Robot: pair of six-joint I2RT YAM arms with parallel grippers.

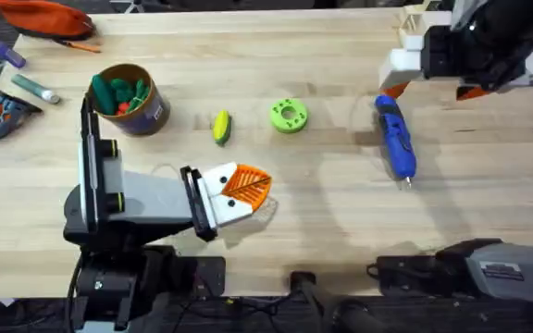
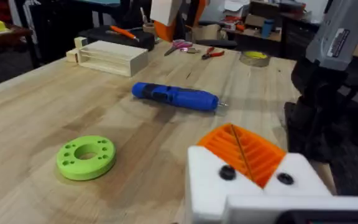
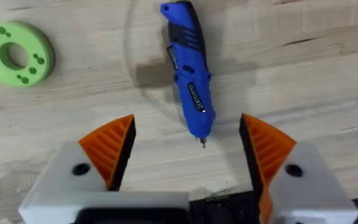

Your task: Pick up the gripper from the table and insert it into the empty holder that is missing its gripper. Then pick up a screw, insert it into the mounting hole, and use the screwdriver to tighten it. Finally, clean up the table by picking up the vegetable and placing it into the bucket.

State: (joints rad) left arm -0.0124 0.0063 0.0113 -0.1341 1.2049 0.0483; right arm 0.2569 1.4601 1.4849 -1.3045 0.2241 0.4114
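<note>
The left gripper (image 1: 248,188) rests low over the near-left part of the table (image 1: 340,231), pointing right. Its orange ribbed fingers (image 2: 244,149) lie pressed together with no gap between them and nothing held.

The right gripper (image 3: 188,146) hangs above the far-right area of the table. Its two orange fingers (image 3: 110,146) stand wide apart, and nothing is between them. In the right wrist view the bit end of the screwdriver (image 3: 188,74) lies on the wood in line with the gap between the fingers, below the gripper and not touched by it.

The screwdriver (image 1: 395,137) lies flat on the table right of centre, with the thin metal bit pointing toward the near edge. In the left wrist view it lies beyond the green disc (image 2: 86,157) and well apart from it.

The green disc (image 1: 289,116) lies flat near the table centre, left of the screwdriver. The vegetable (image 1: 221,127), yellow with green ends, lies on the table just left of the disc, apart from it.

The bucket (image 1: 130,99) stands upright at the far left, left of the vegetable. It contains green and orange toy vegetables (image 1: 120,94).

A pale wooden block (image 2: 109,57) sits at the far right of the table. The overhead view places it beside the right arm (image 1: 484,46).
</note>
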